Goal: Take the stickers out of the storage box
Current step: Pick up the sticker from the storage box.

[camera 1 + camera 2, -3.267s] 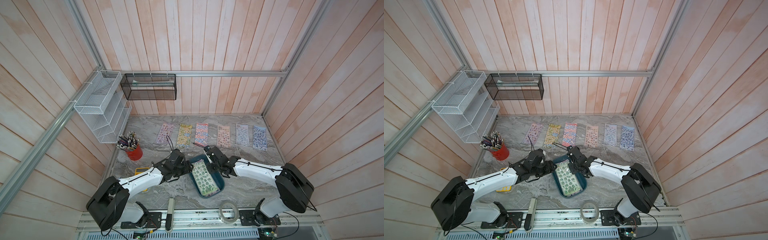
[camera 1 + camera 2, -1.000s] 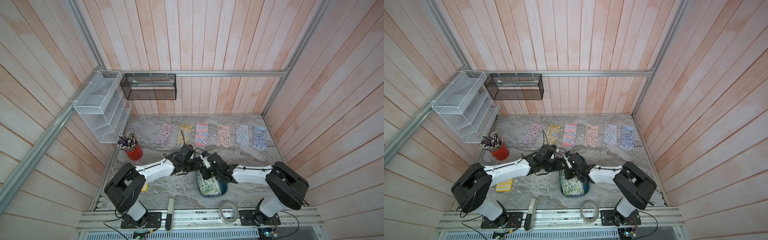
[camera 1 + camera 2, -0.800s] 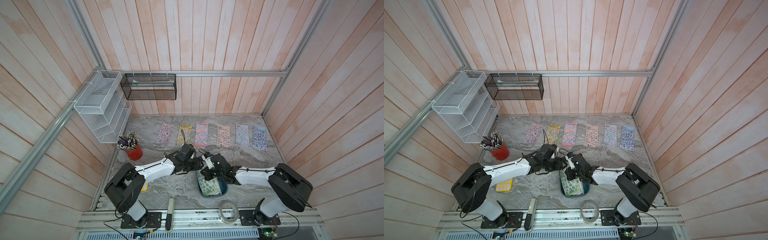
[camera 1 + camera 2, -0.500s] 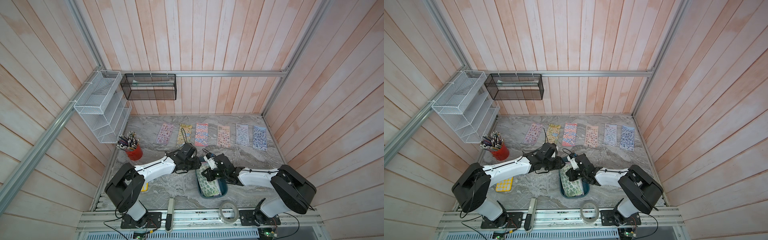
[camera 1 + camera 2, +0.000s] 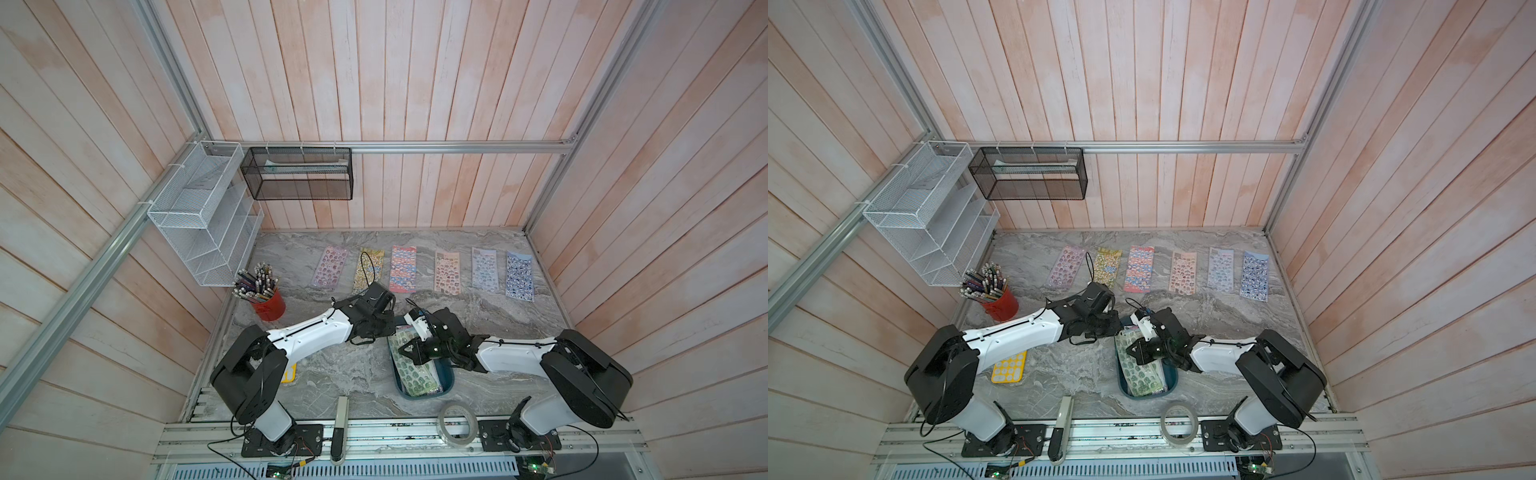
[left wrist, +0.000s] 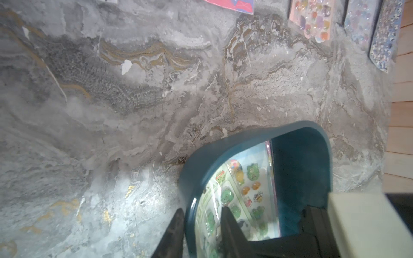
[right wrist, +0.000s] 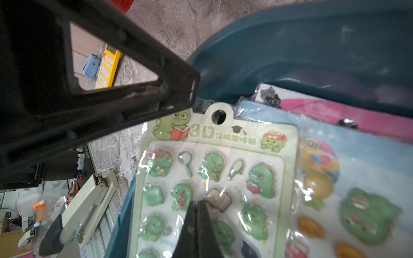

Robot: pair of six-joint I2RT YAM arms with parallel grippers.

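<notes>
Closed right pincer point(image 7: 196, 203) is touching the green dinosaur sticker sheet point(image 7: 214, 165) beneath; open left pincer point(image 6: 201, 211) is straddling the storage box point(image 6: 299, 160) wall.

Teal storage box point(image 5: 446, 375), stickers point(image 7: 214, 178) stacked inside, green dinosaurs topmost, six more rowed flat beyond.

I work in a small robot test cell dressed as a stationery corner. Pale plank walls point(image 5: 374, 83) are framed by aluminium rails point(image 5: 415, 146). My arm bases point(image 5: 282, 442) are bolted to a slotted front rail point(image 5: 395, 432) trailing cables point(image 5: 582, 436). The marble-look bench point(image 5: 498, 316) has a white wire rack point(image 5: 199, 232) and a red pencil cup point(image 5: 270, 306) beside it.
</notes>
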